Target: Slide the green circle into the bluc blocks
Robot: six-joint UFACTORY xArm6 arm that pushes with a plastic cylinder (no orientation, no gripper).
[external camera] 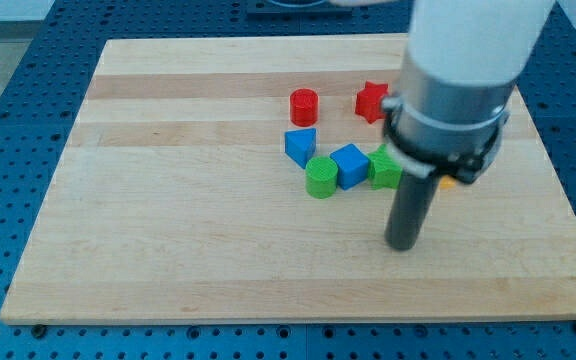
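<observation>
The green circle (320, 177) sits on the wooden board (168, 200), touching the blue cube (350, 165) on its right and just below the blue triangle (301, 145). My tip (402, 243) rests on the board to the lower right of these blocks, clear of them. A second green block (384, 167) lies right of the blue cube, partly hidden by the arm.
A red cylinder (304, 105) and a red star (371, 101) lie toward the view's top. A bit of an orange block (447, 183) shows behind the arm. The arm's wide white body (458, 70) hides the board's upper right.
</observation>
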